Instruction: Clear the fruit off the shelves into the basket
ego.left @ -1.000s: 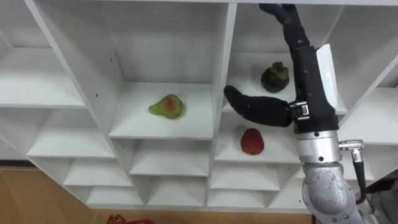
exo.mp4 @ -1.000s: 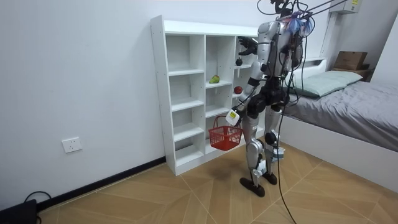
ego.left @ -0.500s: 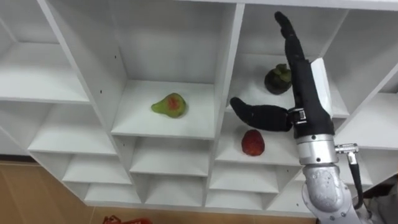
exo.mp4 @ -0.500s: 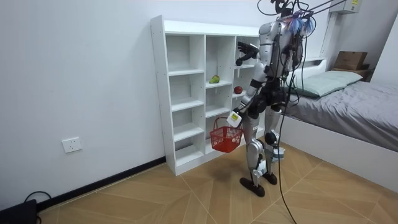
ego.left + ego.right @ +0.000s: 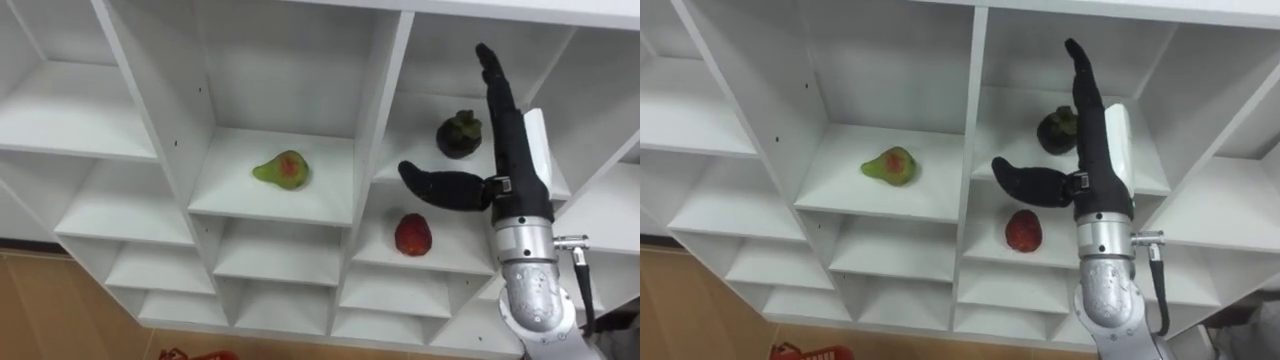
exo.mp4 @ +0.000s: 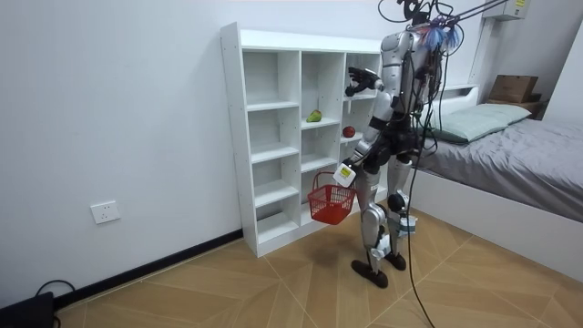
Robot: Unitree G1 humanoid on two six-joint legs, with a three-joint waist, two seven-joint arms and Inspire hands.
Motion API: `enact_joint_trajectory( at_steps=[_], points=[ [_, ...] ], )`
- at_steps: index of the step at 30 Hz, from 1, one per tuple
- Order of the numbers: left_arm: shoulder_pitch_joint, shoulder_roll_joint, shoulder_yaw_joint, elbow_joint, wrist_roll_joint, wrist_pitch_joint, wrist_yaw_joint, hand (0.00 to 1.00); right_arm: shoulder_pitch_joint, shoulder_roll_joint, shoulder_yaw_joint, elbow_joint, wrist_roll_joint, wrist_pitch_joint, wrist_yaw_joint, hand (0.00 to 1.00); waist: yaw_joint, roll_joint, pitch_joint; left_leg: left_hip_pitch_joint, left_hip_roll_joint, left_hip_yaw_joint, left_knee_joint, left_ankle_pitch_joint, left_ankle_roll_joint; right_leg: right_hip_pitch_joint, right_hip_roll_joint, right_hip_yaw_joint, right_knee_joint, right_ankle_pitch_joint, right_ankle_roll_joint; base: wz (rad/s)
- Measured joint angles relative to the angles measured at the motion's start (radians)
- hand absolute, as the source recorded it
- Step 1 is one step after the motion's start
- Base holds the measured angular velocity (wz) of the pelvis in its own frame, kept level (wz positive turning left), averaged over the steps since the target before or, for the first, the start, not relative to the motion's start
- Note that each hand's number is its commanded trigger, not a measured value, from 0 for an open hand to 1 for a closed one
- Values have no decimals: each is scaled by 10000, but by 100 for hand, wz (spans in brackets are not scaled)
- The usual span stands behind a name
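White closet (image 5: 380, 110): open compartments, and you stand right before it at the room view's right end.
Right hand (image 5: 518, 165): raised in front of the right-hand column. The fingers (image 5: 497, 85) are straight and point up, the thumb is spread out to your left, and nothing is held.
Dark fruit (image 5: 460, 135): sits on the upper shelf of that column, just left of the fingers and deeper in than they are. It is not touched.
Red fruit (image 5: 412, 234): lies on the shelf below, under the thumb and apart from it.
Pear (image 5: 282, 169): lies in the middle column, well apart from the hand.
Left hand (image 6: 344, 171): down at your hip, closed on the handle of the red basket (image 6: 330, 202), which hangs in front of the lower shelves.
Step in hand: it looks like the reach for the dark fruit, the piece nearest your fingers.
Doing it well: bring the hand leftward and forward into the compartment, with the palm facing the fruit. Keep the fingers released until they pass round its far side, then close with the thumb opposite them.
Watch for: the shelf edge and the upright divider sit near your thumb, so clear both on the way in. A round fruit nudged by straight fingertips will likely roll toward the back wall.
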Motion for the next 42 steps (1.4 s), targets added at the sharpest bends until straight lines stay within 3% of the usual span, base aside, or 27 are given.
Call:
enact_joint_trajectory(
  at_steps=[15, 24, 29, 42],
  points=[
    [107, 6, 16, -77, 9, 313, -14, 100, -347, -17, -751, 1163, 458, 244, -31, 0, -85, 163, 30, 35, 10, 23, 10, 0, 0, 61, 6, -27, -31, 0, 1, 0],
    [212, 7, 219, -353, 45, 465, -2, 100, -461, -18, -764, 1949, 1536, 553, 278, 0, -55, -3, 3, 167, 5, -131, 23, 0, 0, 217, -7, -22, -24, -14, 15, 1],
    [389, 16, 278, -724, 81, 656, 37, 100, -955, -24, -766, 2672, 2306, 650, 650, 0, -31, -65, -5, 187, 2, -168, 41, 0, 1, 294, 0, -66, -17, -13, 14, 0],
    [604, 24, 185, -1125, 64, 871, 238, 100, -1239, -33, -760, 2717, 2301, 1053, 1030, 0, -34, -84, 12, 196, 1, -181, 48, 0, 1, 294, -2, -115, -7, -12, 11, 0]
  ],
)
